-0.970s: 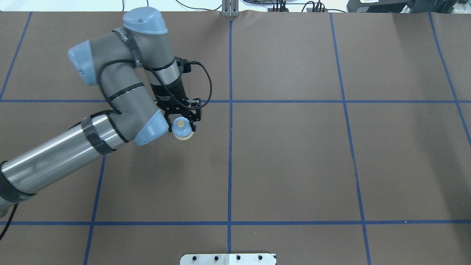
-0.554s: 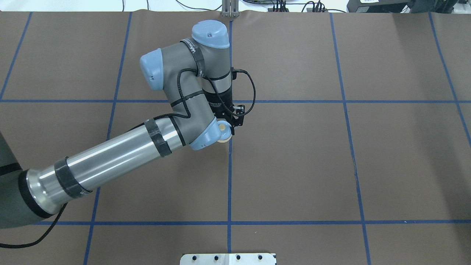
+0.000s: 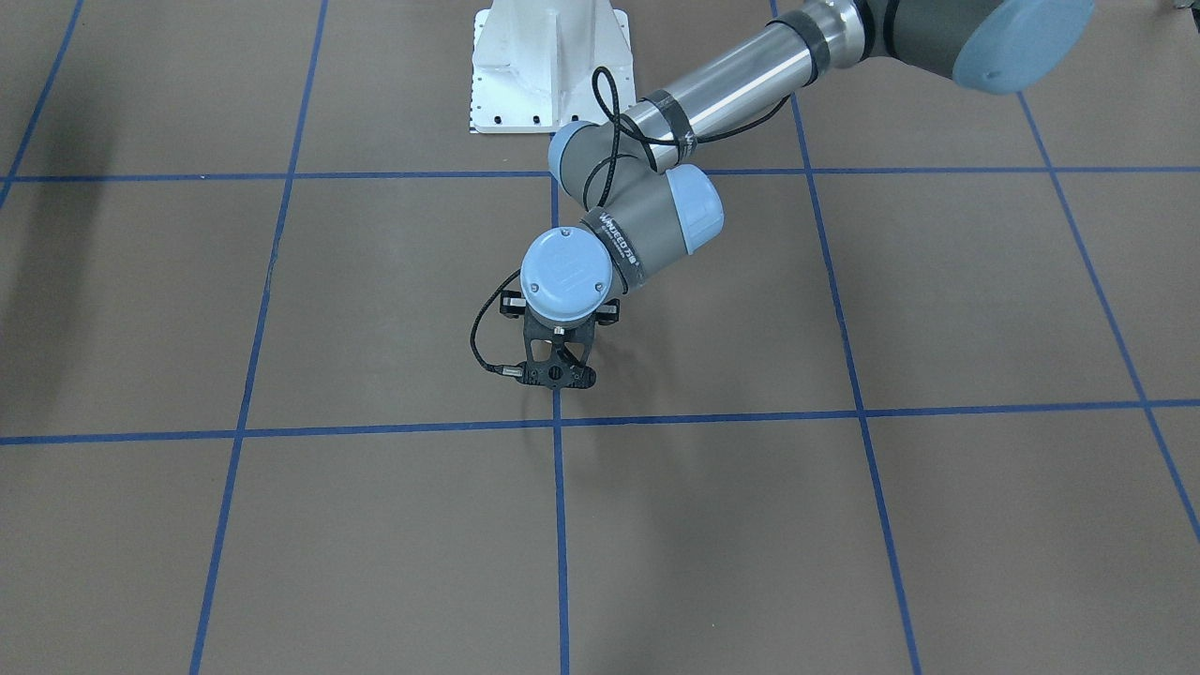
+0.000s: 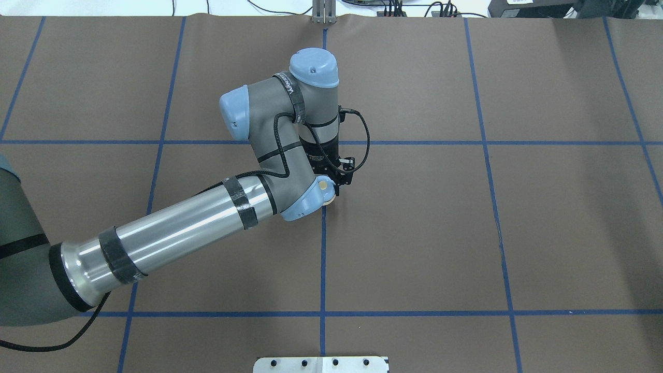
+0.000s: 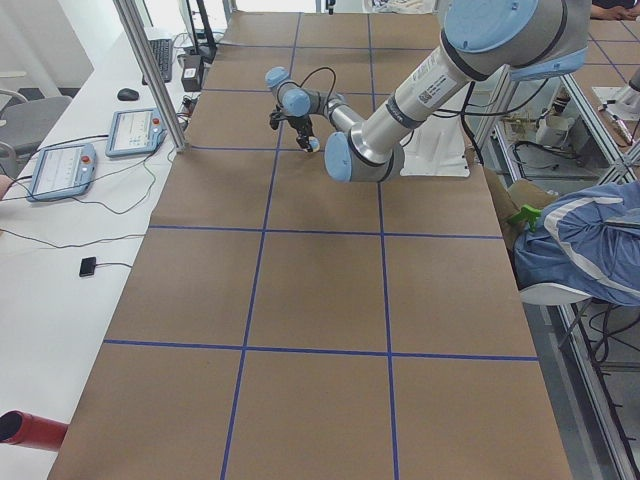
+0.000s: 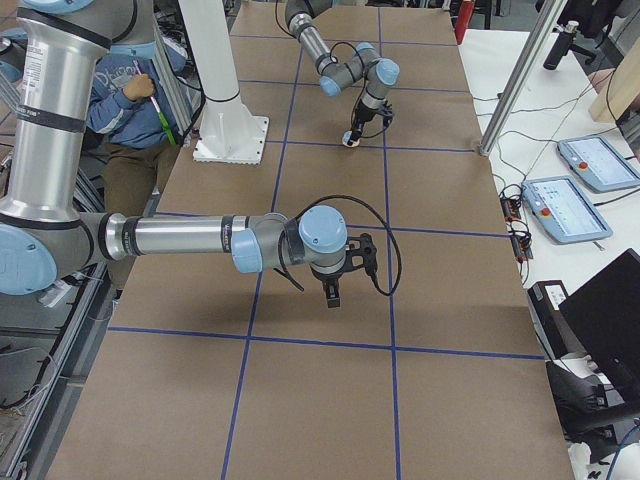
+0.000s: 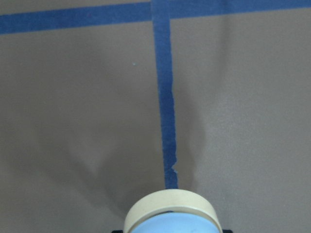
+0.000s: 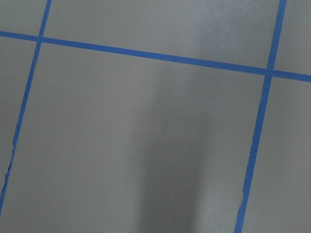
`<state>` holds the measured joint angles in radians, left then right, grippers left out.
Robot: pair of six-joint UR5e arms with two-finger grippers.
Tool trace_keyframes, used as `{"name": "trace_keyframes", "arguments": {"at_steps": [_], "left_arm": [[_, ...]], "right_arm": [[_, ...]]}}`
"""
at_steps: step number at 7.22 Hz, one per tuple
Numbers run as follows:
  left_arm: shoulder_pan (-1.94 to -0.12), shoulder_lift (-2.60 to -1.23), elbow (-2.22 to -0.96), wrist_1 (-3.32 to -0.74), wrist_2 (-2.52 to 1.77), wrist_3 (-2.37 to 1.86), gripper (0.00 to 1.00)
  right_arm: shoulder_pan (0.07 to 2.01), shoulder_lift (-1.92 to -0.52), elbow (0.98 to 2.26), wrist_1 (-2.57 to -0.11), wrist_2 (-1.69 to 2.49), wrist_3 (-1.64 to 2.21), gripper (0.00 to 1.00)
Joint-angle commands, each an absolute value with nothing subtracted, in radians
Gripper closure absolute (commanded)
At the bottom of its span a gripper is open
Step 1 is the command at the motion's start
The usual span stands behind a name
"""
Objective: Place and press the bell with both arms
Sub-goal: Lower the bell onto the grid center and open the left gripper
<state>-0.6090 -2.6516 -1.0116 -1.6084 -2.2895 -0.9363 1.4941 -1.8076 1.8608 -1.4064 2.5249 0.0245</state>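
Observation:
The light-blue bell (image 4: 324, 185) with its cream button sits in my left gripper (image 4: 331, 188), partly hidden under the arm's blue joint cap. It hangs low over the centre blue tape line. The left wrist view shows its cream rim and blue dome (image 7: 172, 218) at the bottom edge, with its shadow on the paper. In the front view the left gripper (image 3: 559, 373) hides the bell. The exterior right view shows the far left arm with the bell (image 6: 350, 141), and my right gripper (image 6: 333, 292) low over the table; I cannot tell whether that gripper is open or shut.
Brown paper with a blue tape grid (image 4: 323, 259) covers the table. The white bolted pedestal (image 3: 548, 66) stands at the robot's edge. A seated operator (image 5: 580, 240) is beside the table. Teach pendants (image 6: 565, 205) lie on the side bench.
My left arm has swung to the right with the bell, from the left-hand cell to the centre tape line, and has slowed there.

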Motion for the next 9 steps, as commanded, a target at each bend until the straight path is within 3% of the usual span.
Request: {"name": "trace_keyframes", "arguments": {"at_steps": [1, 2, 4, 5, 7, 9], "left_arm": [[-0.609, -2.666, -0.992, -1.621, -2.267, -0.937, 0.82], [-0.609, -2.666, -0.991, -1.623, -2.267, -0.936, 0.74], [-0.606, -2.666, -0.970, -1.655, -2.266, -0.937, 0.23], [-0.603, -2.666, -0.969, -1.657, -2.266, -0.939, 0.19], [-0.603, -2.666, -0.976, -1.652, -2.266, -0.937, 0.01], [-0.636, -2.655, -1.065, -1.640, -2.272, -0.969, 0.01]], "right_arm": [[1.494, -1.809, 1.859, -1.407, 2.525, 0.025, 0.00], [1.494, -1.809, 1.859, -1.407, 2.525, 0.025, 0.00], [1.493, -1.809, 1.858, -1.408, 2.525, 0.025, 0.00], [1.493, -1.807, 1.858, -1.408, 2.525, 0.026, 0.00], [1.493, -1.807, 1.859, -1.407, 2.525, 0.026, 0.00], [1.468, -1.790, 1.865, -1.404, 2.522, 0.073, 0.02]]}}
